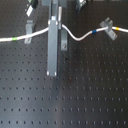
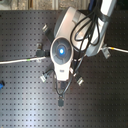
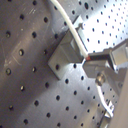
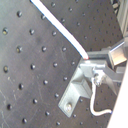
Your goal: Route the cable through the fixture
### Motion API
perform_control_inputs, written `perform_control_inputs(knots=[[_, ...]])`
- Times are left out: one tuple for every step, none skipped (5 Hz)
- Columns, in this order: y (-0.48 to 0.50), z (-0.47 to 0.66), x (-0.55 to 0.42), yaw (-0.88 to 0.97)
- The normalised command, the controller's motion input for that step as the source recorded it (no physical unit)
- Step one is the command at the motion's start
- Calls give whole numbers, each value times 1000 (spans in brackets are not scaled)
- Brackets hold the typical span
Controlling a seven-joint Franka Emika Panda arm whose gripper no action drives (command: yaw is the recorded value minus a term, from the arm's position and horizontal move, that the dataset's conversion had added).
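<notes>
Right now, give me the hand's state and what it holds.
Hand: closed on the cable, pinched between its fingertips right beside the fixture in both wrist views.

black perforated board (image 1: 75, 95), splayed grey clip (image 1: 106, 23), slanted grey clip (image 1: 30, 31)
</notes>
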Motion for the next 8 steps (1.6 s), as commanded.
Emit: perform_control_inputs(knots=[[57,-1,-25,0],[159,245,-122,0],[123,327,-113,0],[189,241,-177,0],[302,125,-110,0],[288,126,-80,0],[188,249,12,0],[5,261,0,-26]])
